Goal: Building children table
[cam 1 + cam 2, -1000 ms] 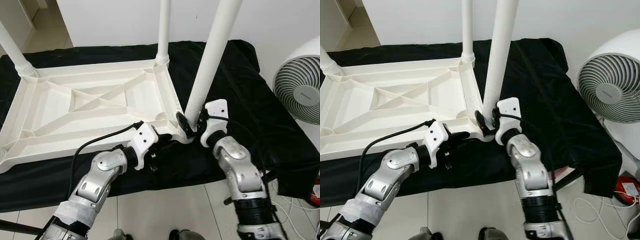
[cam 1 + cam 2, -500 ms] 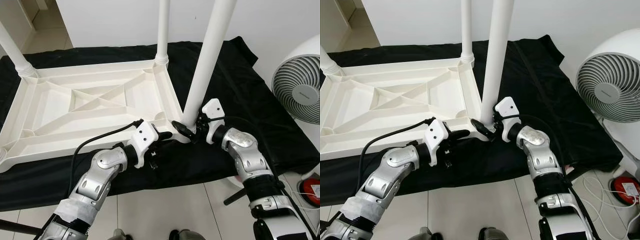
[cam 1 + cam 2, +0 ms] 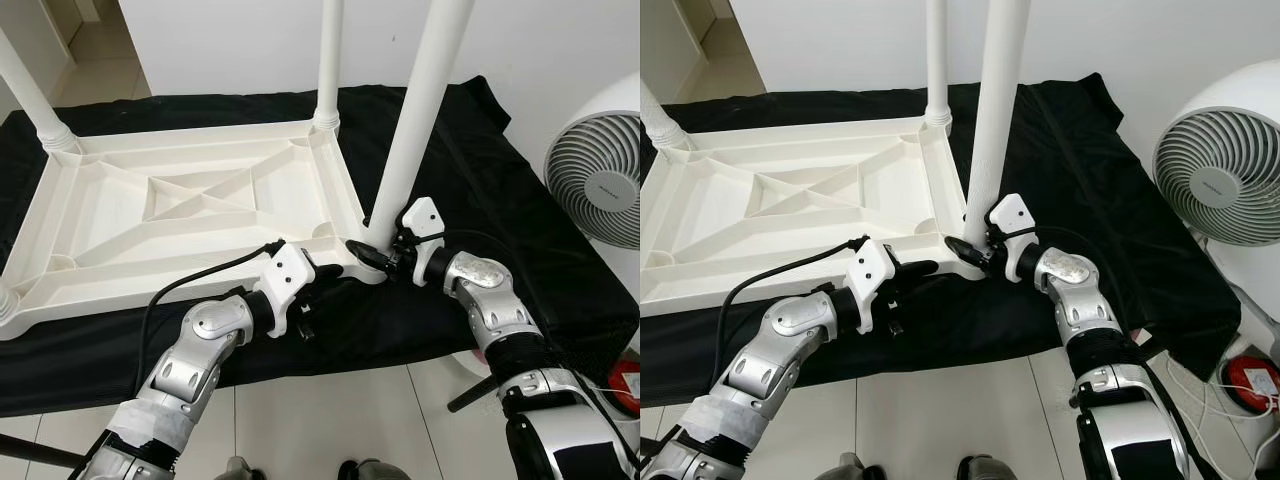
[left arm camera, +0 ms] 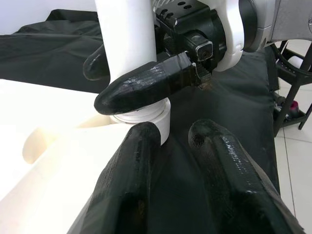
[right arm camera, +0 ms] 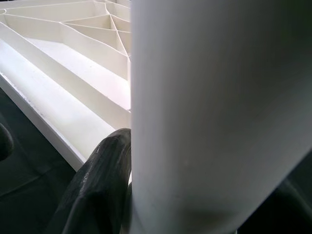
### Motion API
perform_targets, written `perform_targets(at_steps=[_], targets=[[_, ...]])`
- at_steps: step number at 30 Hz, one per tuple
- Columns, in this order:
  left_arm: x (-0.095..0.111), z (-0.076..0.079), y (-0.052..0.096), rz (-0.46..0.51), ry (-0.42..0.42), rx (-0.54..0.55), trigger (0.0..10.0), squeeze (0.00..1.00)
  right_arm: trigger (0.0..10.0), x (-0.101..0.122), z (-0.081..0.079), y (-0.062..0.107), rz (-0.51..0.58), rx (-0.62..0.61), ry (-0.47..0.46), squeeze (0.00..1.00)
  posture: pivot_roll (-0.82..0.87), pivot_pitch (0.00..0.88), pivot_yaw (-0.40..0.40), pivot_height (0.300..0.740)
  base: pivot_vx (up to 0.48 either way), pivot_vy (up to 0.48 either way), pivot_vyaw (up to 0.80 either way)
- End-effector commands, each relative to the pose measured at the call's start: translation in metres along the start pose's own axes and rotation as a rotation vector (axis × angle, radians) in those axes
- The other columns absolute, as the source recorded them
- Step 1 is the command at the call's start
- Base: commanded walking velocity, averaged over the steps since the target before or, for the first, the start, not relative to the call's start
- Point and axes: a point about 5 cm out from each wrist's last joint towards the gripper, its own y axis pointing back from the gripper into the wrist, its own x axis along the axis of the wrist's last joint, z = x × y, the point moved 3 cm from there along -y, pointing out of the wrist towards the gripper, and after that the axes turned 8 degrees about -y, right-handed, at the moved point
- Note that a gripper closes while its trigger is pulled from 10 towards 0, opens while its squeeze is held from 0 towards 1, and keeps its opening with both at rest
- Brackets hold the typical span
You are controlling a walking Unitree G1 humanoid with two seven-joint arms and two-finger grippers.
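The right gripper (image 3: 368, 257) is clamped around the base of a white table leg (image 3: 415, 120), one black finger on each side of the tube, just above the corner socket of the upturned white tabletop (image 3: 190, 215). In the right wrist view the leg (image 5: 219, 112) fills the space between the fingers (image 5: 100, 190), with the ribbed underside of the tabletop (image 5: 63, 63) beyond it. The leg rises from that near corner, leaning slightly away from the tabletop's centre.

The left gripper (image 3: 330, 271) lies against the near edge of the tabletop, just beside the same corner; its two fingers (image 4: 131, 190) sit close together with only a narrow gap, the inner one touching the white rim, and nothing is held between them. In the left wrist view the right gripper's finger (image 4: 146, 85) crosses the foot of the leg directly ahead.

The tabletop rests upside down on a black cloth (image 3: 500, 190) that covers the work surface. Two more legs stand in its sockets: one (image 3: 327, 60) at the far corner behind the held leg, another (image 3: 30, 95) at the far corner on the opposite end. A white fan (image 3: 597, 180) stands beyond the cloth's edge on the side of the held leg, well apart from the tabletop, and pale floor tiles (image 3: 330, 420) show below the cloth's near edge.
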Motion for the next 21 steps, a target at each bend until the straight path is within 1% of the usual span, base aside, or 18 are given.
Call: perform_targets(at_steps=[1,2,3,4,5,6,9,10,13,14,15,16,18,19,20,21], targets=[[-0.001,0.002,0.000,-0.006,-0.006,-0.004,10.0,0.00,0.0,-0.010,0.001,0.005,-0.025,-0.016,-0.021,0.00,-0.11,0.091,0.021,0.740,0.000,0.000,0.00],[-0.001,0.002,0.000,-0.006,-0.006,-0.004,10.0,0.00,0.0,-0.010,0.001,0.005,-0.025,-0.016,-0.021,0.00,-0.11,0.091,0.021,0.740,0.000,0.000,0.00],[-0.001,0.002,0.000,-0.006,-0.006,-0.006,10.0,0.00,6.4,-0.010,0.002,0.005,-0.015,-0.042,-0.044,0.00,-0.11,0.091,0.021,0.740,0.000,0.000,0.00],[-0.001,0.002,0.000,-0.006,-0.006,-0.006,10.0,0.00,6.4,-0.010,0.002,0.005,-0.015,-0.042,-0.044,0.00,-0.11,0.091,0.021,0.740,0.000,0.000,0.00],[-0.001,0.002,0.000,-0.007,-0.009,-0.008,10.0,0.00,10.0,-0.011,0.003,0.005,-0.008,-0.075,-0.071,0.00,-0.12,0.091,0.020,0.740,0.000,0.000,0.00],[-0.001,0.002,0.000,-0.009,-0.011,-0.005,10.0,0.00,10.0,-0.012,0.004,0.004,-0.009,-0.120,-0.086,0.00,-0.12,0.091,0.020,0.740,0.000,0.000,0.00],[-0.002,0.001,-0.001,-0.010,-0.013,-0.002,10.0,0.00,10.0,-0.013,0.004,0.004,-0.012,-0.148,-0.092,0.00,-0.12,0.091,0.020,0.740,0.000,0.000,0.00],[-0.002,0.001,-0.001,-0.010,-0.012,-0.002,10.0,0.00,10.0,-0.012,0.002,0.002,0.001,-0.186,-0.101,0.00,-0.12,0.093,0.018,0.740,0.000,0.000,0.00],[-0.002,0.002,-0.001,-0.009,-0.011,-0.003,10.0,0.00,10.0,-0.012,0.001,0.001,0.010,-0.209,-0.106,0.00,-0.12,0.093,0.018,0.740,0.000,0.000,0.00],[-0.002,0.004,-0.001,-0.006,0.017,-0.014,10.0,1.00,10.0,-0.010,-0.006,0.000,0.036,-0.239,-0.120,0.00,-0.12,0.092,0.015,0.740,0.000,0.000,0.00],[-0.002,0.004,-0.001,-0.006,0.017,-0.014,10.0,1.00,10.0,-0.010,-0.006,0.000,0.036,-0.239,-0.120,0.00,-0.12,0.092,0.015,0.740,0.000,0.000,0.00],[-0.002,0.006,-0.001,-0.003,0.042,-0.024,10.0,1.00,10.0,-0.008,-0.012,-0.001,0.055,-0.263,-0.136,0.00,-0.12,0.089,0.015,0.740,0.000,0.000,0.00],[-0.002,0.006,-0.001,-0.003,0.042,-0.024,10.0,1.00,10.0,-0.008,-0.012,-0.001,0.055,-0.263,-0.136,0.00,-0.12,0.089,0.015,0.740,0.000,0.000,0.00],[-0.003,0.006,-0.001,-0.009,0.028,-0.019,10.0,1.00,10.0,-0.006,-0.016,0.003,0.093,-0.381,-0.199,0.00,-0.12,0.085,0.012,0.740,0.000,0.000,0.00],[-0.003,0.006,-0.001,-0.009,0.028,-0.019,10.0,1.00,10.0,-0.006,-0.016,0.003,0.093,-0.381,-0.199,0.00,-0.12,0.085,0.012,0.740,0.000,0.000,0.00],[-0.004,0.006,-0.001,-0.018,-0.004,-0.016,10.0,0.00,10.0,-0.006,-0.018,0.010,0.112,-0.516,-0.225,0.00,-0.12,0.083,0.011,0.740,0.000,0.000,0.00]])
